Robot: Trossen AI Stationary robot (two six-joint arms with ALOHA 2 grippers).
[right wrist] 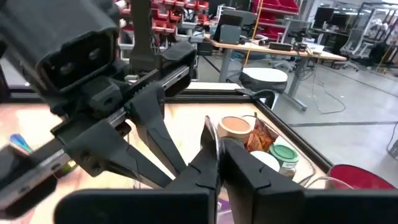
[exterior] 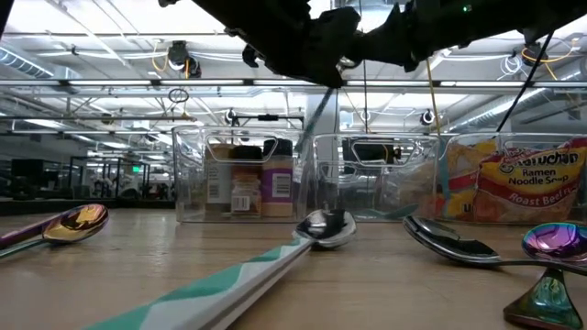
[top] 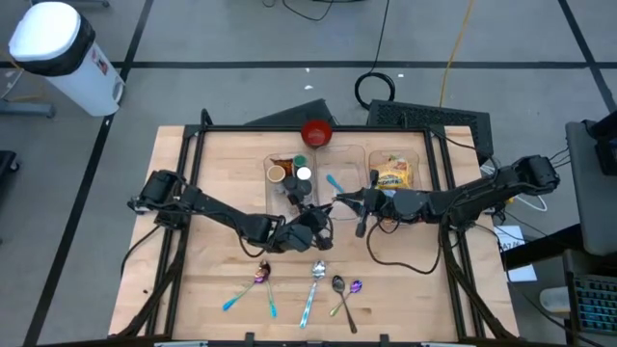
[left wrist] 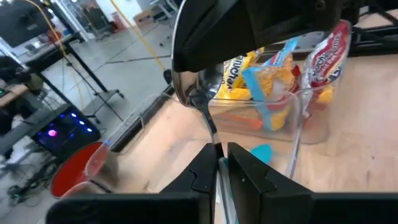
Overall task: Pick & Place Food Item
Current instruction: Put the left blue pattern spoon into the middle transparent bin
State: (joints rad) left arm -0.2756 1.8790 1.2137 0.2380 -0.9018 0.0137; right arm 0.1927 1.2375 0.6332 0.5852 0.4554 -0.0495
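Both arms meet over the middle of the worktop. What hangs between them is a spoon [left wrist: 198, 93], not a food item. Left jaws are closed tight on the thin metal handle. Right jaws are also pinched closed, on the bowl end as far as I can judge, since the arm body hides the contact there. The spoon's long axis runs straight from one pair of jaws to the other, clear of the worktop, so each pair has the other directly ahead of it. The spoon is polished steel with a slim neck and a rounded bowl. The nearest actual food is the group of jars, upright in the left clear bin just beside the two pairs of jaws and ahead of the right ones. My judgement is that one pair must let go before anything else moves.
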